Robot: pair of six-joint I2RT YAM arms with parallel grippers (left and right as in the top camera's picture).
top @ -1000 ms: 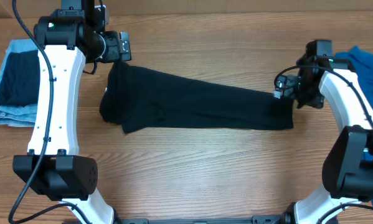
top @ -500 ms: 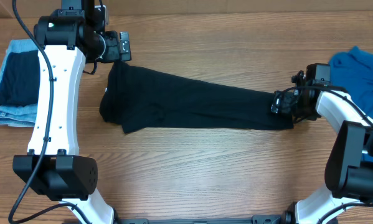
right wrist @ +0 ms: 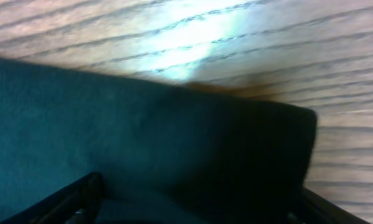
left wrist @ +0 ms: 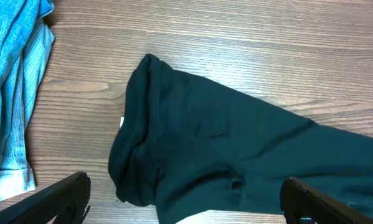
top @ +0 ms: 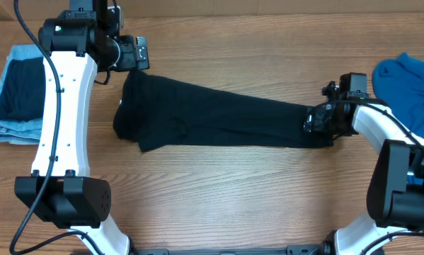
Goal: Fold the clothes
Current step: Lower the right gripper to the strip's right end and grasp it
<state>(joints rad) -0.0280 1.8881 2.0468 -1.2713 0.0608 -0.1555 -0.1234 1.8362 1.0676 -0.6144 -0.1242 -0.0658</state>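
Across the middle of the worktop (top: pixel 219 198), a black T-shirt (top: pixel 219 120) lies as a long band running left to right. The right arm's fingers (right wrist: pixel 68 202), spread, straddle its right end; the left arm's fingers (left wrist: pixel 52 198), spread wide, hover above its left end.

T-shirt (top: pixel 219 120) across table (top: pixel 233 198) centre; jeans (top: pixel 13 95) far left; other garment (top: pixel 410 85) far right; right gripper (top: pixel 315 122) apparently on T-shirt's right end.

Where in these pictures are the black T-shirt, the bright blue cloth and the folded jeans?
black T-shirt (top: pixel 219 120), overhead view, middle of the folded cloth.
bright blue cloth (top: pixel 410 88), overhead view, its middle.
folded jeans (top: pixel 10 131), overhead view, light lower edge.
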